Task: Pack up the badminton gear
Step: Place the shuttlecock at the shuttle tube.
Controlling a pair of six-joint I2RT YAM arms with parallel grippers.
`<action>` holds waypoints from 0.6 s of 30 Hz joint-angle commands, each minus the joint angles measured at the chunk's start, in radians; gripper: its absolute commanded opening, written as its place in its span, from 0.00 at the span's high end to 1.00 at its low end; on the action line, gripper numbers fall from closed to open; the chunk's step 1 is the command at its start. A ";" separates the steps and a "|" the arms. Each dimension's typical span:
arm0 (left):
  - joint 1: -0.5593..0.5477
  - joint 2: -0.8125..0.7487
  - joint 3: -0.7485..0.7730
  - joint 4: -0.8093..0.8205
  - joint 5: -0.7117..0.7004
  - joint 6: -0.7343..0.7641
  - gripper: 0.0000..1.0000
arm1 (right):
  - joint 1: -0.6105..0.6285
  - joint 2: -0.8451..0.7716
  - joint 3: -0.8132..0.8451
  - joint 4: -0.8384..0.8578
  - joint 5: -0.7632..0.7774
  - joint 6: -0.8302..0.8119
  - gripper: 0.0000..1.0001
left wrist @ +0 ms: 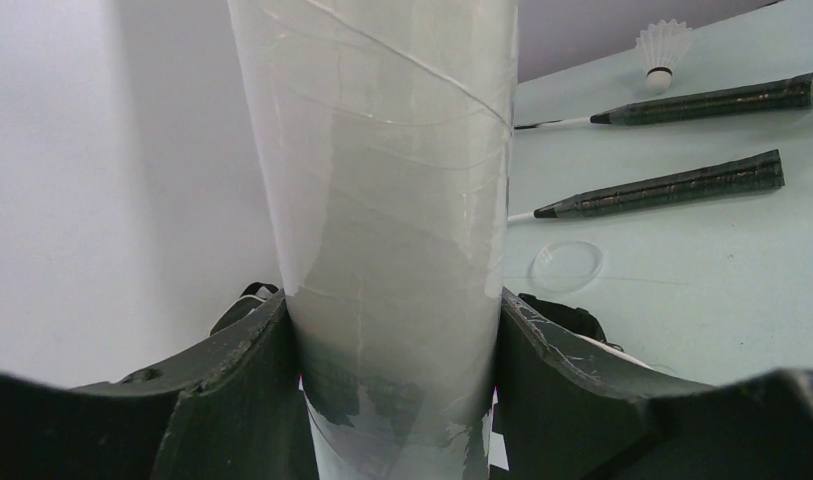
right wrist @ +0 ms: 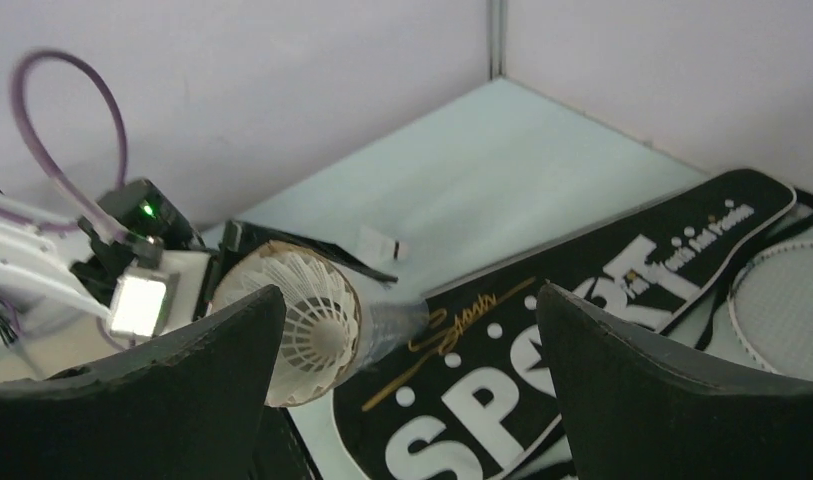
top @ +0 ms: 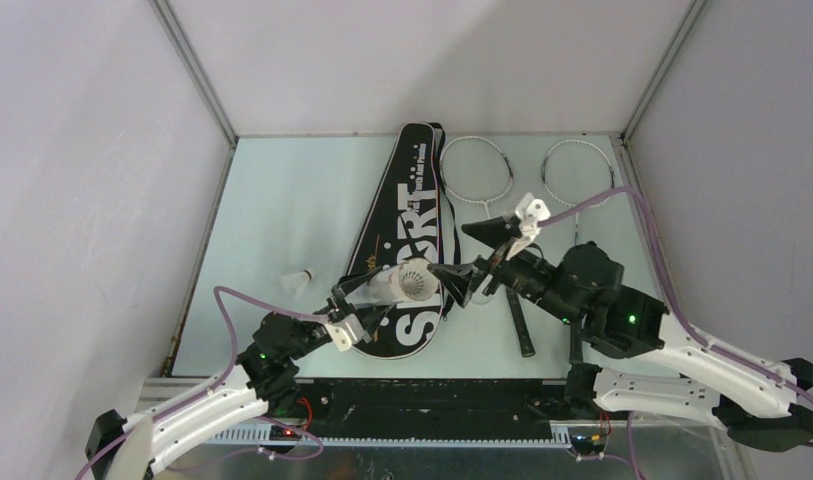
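Observation:
My left gripper (top: 367, 300) is shut on the long white tube (top: 397, 283), which is held over the black "SPORT" bag (top: 407, 200). The tube fills the left wrist view (left wrist: 382, 150) between the fingers. A white shuttlecock (right wrist: 307, 320) sits in the tube's open mouth. My right gripper (top: 457, 260) is open and empty at that mouth, its fingers not yet around it. Two silver rackets (top: 477, 170) (top: 579, 172) lie at the back right. One shuttlecock (top: 300, 281) lies left of the bag. Another (left wrist: 662, 50) lies beyond the racket handles (left wrist: 672, 185).
A clear round lid (left wrist: 567, 265) lies on the table near the handles. The pale green table (top: 282, 200) is enclosed by white walls at the back and both sides. The right arm's body (top: 602, 300) hangs over the racket handles.

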 commanded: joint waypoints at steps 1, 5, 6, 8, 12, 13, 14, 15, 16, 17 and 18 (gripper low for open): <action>0.005 0.013 0.013 -0.045 0.007 -0.032 0.48 | -0.001 0.062 0.075 -0.194 -0.015 0.002 0.01; 0.004 0.009 0.013 -0.049 0.011 -0.030 0.48 | -0.001 0.110 0.103 -0.226 0.034 0.004 0.01; 0.005 0.009 0.013 -0.050 0.012 -0.029 0.48 | -0.001 0.126 0.113 -0.230 0.053 0.009 0.01; 0.004 0.009 0.013 -0.050 0.011 -0.029 0.48 | -0.002 0.155 0.125 -0.241 0.131 0.021 0.01; 0.005 0.012 0.013 -0.049 0.014 -0.030 0.48 | 0.000 0.215 0.153 -0.272 0.267 0.045 0.01; 0.005 0.012 0.013 -0.049 0.014 -0.029 0.48 | 0.000 0.226 0.165 -0.284 0.288 0.049 0.01; 0.004 0.012 0.012 -0.047 0.014 -0.029 0.48 | 0.002 0.248 0.170 -0.289 0.294 0.053 0.01; 0.004 0.012 0.012 -0.046 0.014 -0.029 0.48 | 0.004 0.259 0.183 -0.298 0.299 0.054 0.01; 0.004 0.012 0.012 -0.044 0.017 -0.029 0.48 | 0.006 0.282 0.189 -0.308 0.298 0.055 0.01; 0.004 0.013 0.012 -0.044 0.016 -0.030 0.48 | 0.008 0.294 0.203 -0.314 0.299 0.056 0.01; 0.003 0.013 0.011 -0.043 0.017 -0.030 0.48 | 0.011 0.316 0.210 -0.324 0.299 0.059 0.01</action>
